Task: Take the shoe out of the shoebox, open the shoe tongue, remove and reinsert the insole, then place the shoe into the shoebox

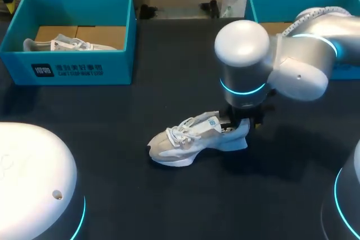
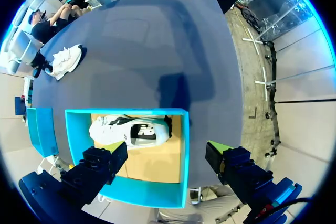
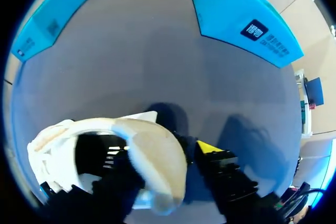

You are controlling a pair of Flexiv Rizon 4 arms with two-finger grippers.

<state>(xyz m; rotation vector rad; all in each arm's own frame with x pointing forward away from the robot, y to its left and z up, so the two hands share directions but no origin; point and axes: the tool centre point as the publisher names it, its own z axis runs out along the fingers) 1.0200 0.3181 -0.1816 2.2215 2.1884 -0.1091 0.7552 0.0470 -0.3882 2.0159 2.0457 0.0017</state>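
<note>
Right gripper [image 1: 240, 124] sitting at heel of shoe [image 1: 185, 139] on table [image 1: 112, 122], grip impossible to tell; left gripper [image 2: 167, 156] hanging wide open over box [image 2: 126, 112].

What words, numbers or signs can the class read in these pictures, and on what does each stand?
Left shoebox front wall: dark logo square with two lines of print, too small to read.
Tongue of the unboxed shoe: blue label, too small to read.
Boxed shoe: white "NB" logo on the dark insole.
</note>
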